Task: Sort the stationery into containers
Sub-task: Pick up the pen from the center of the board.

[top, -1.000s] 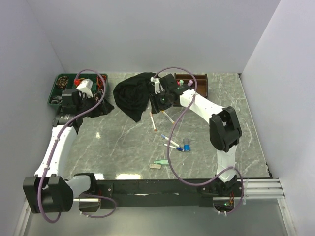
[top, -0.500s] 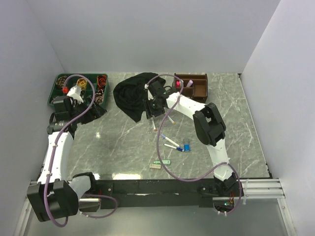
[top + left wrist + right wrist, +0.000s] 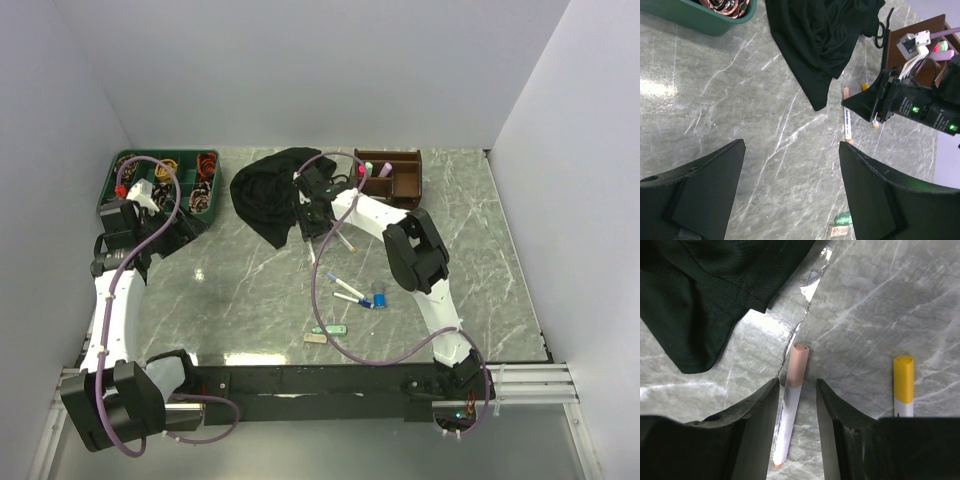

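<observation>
My right gripper [image 3: 311,222] is low over the marble table, next to the black cloth. In the right wrist view it [image 3: 797,385] is open, and its fingers straddle a white marker with a peach cap [image 3: 792,405] that lies on the table. A yellow-capped marker [image 3: 903,385] lies just to the right. My left gripper [image 3: 180,228] is open and empty in front of the green tray [image 3: 112,182]; its wrist view [image 3: 791,145] shows bare marble between the fingers. The brown organiser [image 3: 405,182] holds a pink highlighter [image 3: 384,170] and a green one [image 3: 367,167].
The black cloth [image 3: 268,190] lies between tray and organiser. Two blue-and-white pens [image 3: 347,292], a blue-capped piece [image 3: 379,297], a green highlighter [image 3: 330,329] and a grey eraser [image 3: 315,338] lie mid-table towards the front. The tray holds coloured coiled items.
My right gripper has swung left and down from beside the organiser onto the peach-capped marker. My left arm has drawn back to the left, in front of the tray.
</observation>
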`<act>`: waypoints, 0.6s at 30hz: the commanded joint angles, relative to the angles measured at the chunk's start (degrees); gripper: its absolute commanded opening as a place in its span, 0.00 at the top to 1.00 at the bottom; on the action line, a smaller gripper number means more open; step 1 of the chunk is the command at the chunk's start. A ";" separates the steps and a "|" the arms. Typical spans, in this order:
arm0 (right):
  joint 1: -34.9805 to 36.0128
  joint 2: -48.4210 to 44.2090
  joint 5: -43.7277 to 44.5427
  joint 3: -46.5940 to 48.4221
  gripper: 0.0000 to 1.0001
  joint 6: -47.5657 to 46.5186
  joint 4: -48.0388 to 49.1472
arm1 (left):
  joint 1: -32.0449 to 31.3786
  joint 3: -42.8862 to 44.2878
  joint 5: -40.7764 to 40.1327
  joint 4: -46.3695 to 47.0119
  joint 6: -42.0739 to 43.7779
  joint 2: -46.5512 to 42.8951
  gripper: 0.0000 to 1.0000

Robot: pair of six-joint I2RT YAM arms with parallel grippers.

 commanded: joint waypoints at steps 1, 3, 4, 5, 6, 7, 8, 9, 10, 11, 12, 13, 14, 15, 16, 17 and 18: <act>1.37 2.50 5.96 -1.30 0.57 -0.45 -3.07 | 0.16 0.55 2.22 3.15 -1.71 -0.55 0.18; 1.55 2.51 6.58 -3.05 0.59 -0.97 -3.77 | 0.16 0.38 2.75 3.68 -2.32 -0.55 0.18; 1.63 2.24 6.76 -3.49 0.62 -1.32 -3.43 | 0.33 0.20 2.76 3.86 -2.59 -0.64 0.18; 1.98 2.33 7.02 -3.32 0.63 -1.85 -3.68 | 0.25 0.03 2.84 4.03 -2.85 -0.81 0.18; 2.07 2.33 7.20 -3.24 0.64 -2.20 -3.60 | 0.24 -0.15 2.84 4.12 -2.94 -0.99 0.18; 2.08 2.33 7.72 -3.15 0.67 -2.38 -3.51 | 0.24 -0.41 2.76 4.12 -2.94 -1.08 0.18; 2.34 2.42 7.99 -3.15 0.70 -2.82 -3.34 | 0.24 -0.68 3.02 4.12 -3.29 -1.08 0.18; 2.34 2.33 7.29 -3.23 0.75 -3.43 -3.07 | 0.24 -0.68 3.19 4.30 -3.29 -1.08 0.19; 2.43 1.89 6.15 -3.32 0.84 -4.39 -2.81 | 0.16 -0.68 3.46 4.39 -3.47 -1.08 0.19; 2.43 1.46 4.92 -3.32 0.89 -6.49 -2.28 | 0.24 -0.77 3.81 4.56 -3.64 -1.08 0.19; 2.34 0.32 4.04 -3.24 0.94 -7.21 -1.93 | 0.24 -0.68 4.07 4.65 -3.91 -0.73 0.19; 2.43 -0.56 4.12 -3.06 1.00 -8.08 -1.58 | 0.16 -0.59 4.25 5.17 -3.91 -0.55 0.19; 2.43 -1.61 4.03 -2.45 1.00 -9.05 -0.71 | 0.16 -0.59 4.51 5.44 -4.26 -0.12 0.19; 2.34 -3.89 2.82 -2.01 1.00 -9.32 -0.17 | 0.24 -0.16 4.95 5.70 -4.35 0.06 0.19; 2.34 -5.22 2.28 -1.57 1.00 -10.19 0.35 | 0.16 0.02 5.21 6.40 -4.52 0.41 0.19; 2.16 -6.71 1.14 -1.30 1.00 -10.64 1.92 | 0.16 0.11 5.39 6.84 -4.78 1.02 0.20; 1.64 -10.03 -0.08 -1.47 1.00 -10.90 2.90 | -0.10 0.20 5.83 7.28 -4.96 1.38 0.20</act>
